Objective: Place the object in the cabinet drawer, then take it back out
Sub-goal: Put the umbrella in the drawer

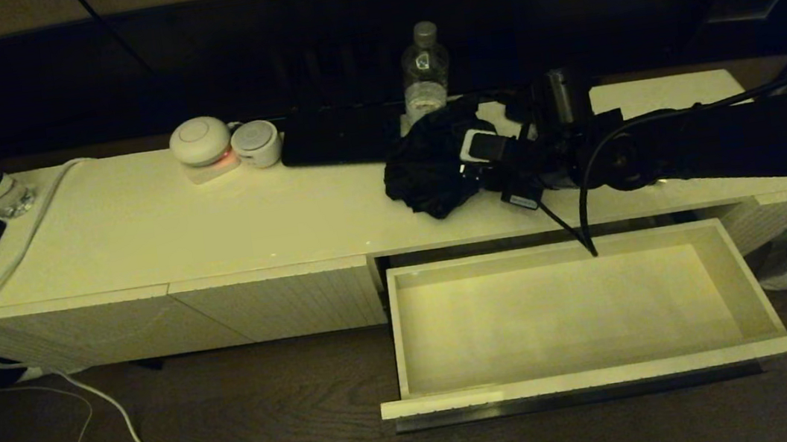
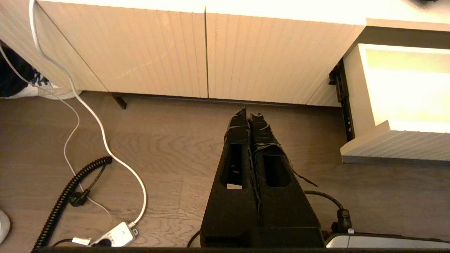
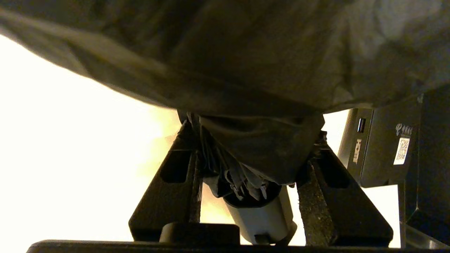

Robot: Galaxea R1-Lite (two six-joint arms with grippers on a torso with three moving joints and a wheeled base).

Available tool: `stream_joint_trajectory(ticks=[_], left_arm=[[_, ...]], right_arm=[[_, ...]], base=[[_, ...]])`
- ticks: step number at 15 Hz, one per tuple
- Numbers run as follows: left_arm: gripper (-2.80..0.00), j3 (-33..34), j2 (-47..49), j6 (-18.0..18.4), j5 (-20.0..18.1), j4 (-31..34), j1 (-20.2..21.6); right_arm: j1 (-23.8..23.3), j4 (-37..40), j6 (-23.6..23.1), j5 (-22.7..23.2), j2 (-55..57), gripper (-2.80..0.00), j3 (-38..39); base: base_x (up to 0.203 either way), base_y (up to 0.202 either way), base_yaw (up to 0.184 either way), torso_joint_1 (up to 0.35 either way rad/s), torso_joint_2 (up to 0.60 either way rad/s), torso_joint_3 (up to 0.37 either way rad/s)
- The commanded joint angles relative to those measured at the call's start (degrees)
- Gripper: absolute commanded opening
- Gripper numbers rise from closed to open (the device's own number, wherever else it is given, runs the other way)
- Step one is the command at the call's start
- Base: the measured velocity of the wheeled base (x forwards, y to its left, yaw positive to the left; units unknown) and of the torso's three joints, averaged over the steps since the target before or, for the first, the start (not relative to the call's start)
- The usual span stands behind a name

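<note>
On cabinet top | right gripper (image 3: 246, 165) fingers clamp seemingly folded umbrella (image 1: 432, 167) | drawer (image 1: 570, 372) open

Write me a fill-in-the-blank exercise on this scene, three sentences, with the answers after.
1. The cabinet drawer is pulled ____.
2. The right gripper has its fingers on either side of a folded black ____, which lies on the cabinet top.
3. The left gripper, over the wooden floor, has its fingers ____.

Missing words: open; umbrella; shut

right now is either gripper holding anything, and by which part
The right gripper grips a folded black umbrella over the cabinet top, fingers around the gathered canopy just above its grey handle. The left gripper holds nothing.
</note>
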Motion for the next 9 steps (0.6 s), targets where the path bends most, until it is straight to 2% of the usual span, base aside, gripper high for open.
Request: stream_joint_trajectory(ticks=[1,6,9], left_arm=[[-2.80,0.0,-0.1,0.0,0.0,0.0,0.0],[-2.80,0.0,-0.1,0.0,0.0,0.0,0.0],[-2.80,0.0,-0.1,0.0,0.0,0.0,0.0]], right_arm=[[0.6,-0.8,-0.7,0.3,-3.2,-2.80,2.4],[1.8,-1.0,-1.1,0.3,-12.2,-2.80,11.6],[2.3,-1.0,-1.3,0.2,-18.7,-2.80,19.7]], base=[[0.000,0.000,0.000,0.000,0.00,0.000],[0.000,0.000,0.000,0.000,0.00,0.000],[0.000,0.000,0.000,0.000,0.00,0.000]])
